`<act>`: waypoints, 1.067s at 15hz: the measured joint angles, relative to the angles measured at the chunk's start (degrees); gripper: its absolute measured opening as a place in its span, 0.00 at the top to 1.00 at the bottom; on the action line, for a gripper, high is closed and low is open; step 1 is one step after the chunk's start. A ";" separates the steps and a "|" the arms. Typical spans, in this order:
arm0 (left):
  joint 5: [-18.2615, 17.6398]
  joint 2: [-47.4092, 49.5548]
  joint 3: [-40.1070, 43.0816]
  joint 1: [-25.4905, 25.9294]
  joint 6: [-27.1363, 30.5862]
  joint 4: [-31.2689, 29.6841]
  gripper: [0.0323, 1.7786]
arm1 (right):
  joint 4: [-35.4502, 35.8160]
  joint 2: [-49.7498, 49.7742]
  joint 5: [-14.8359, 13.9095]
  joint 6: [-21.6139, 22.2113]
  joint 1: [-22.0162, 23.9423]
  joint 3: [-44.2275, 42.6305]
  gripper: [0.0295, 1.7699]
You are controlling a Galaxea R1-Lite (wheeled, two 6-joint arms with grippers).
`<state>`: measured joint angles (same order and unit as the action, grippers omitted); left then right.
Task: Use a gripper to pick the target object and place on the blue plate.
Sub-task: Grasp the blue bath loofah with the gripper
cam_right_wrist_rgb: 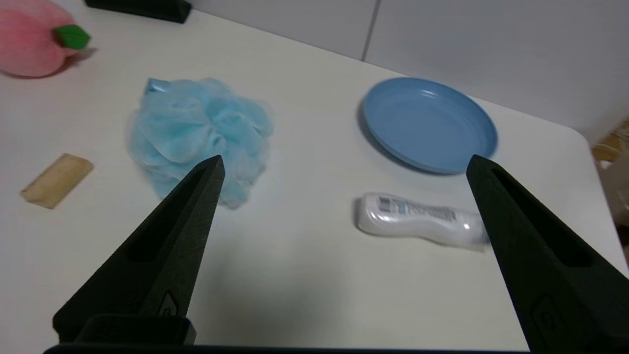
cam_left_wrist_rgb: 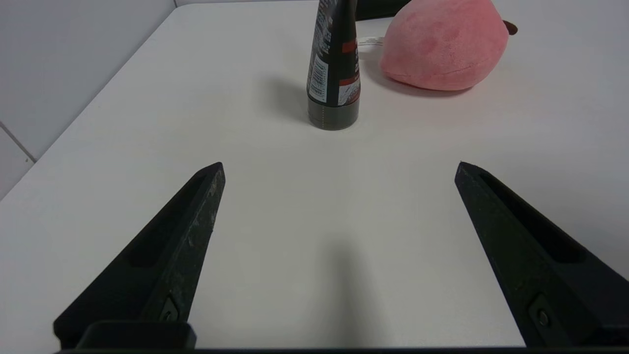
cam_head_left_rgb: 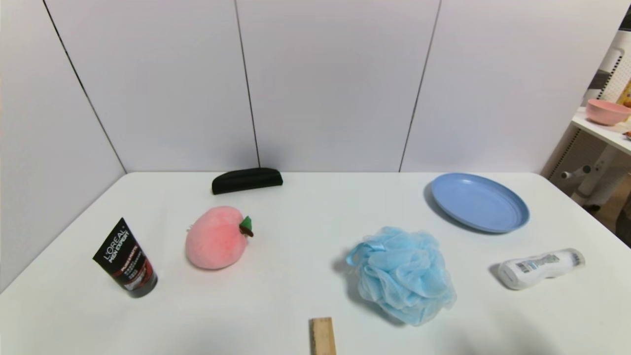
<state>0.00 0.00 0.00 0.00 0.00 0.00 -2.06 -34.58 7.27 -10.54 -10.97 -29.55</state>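
On the white table [cam_head_left_rgb: 305, 256], a black L'Oréal tube [cam_head_left_rgb: 126, 258] is standing cap-down at the far left, with the left gripper [cam_left_wrist_rgb: 339, 167] hovering over bare tabletop near it, its 2 pointed black fingers [cam_left_wrist_rgb: 172, 246] spread wide and gripping nothing. Next, a pink plush peach with a green leaf [cam_head_left_rgb: 217, 237] is lying ahead of a black oblong case [cam_head_left_rgb: 247, 180] by the wall. A small tan wooden block [cam_head_left_rgb: 323, 336] is sitting at the near edge. The fluffy light-blue mesh bath puff [cam_head_left_rgb: 402, 273] is resting on the table, apart from the shallow round blue plastic plate [cam_head_left_rgb: 479, 201] behind and to its right. The right gripper [cam_right_wrist_rgb: 344, 164] is hanging above them, likewise spread and empty. A white barcoded bottle [cam_head_left_rgb: 541, 267] is lying farthest right.
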 joint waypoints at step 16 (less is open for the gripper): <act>0.00 0.00 0.00 0.00 0.00 0.00 0.05 | -31.18 -57.04 -0.38 -1.27 -23.97 -43.80 0.04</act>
<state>0.00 0.00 0.00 0.00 0.00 0.00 -33.24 -91.62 6.89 -11.81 -34.94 -73.35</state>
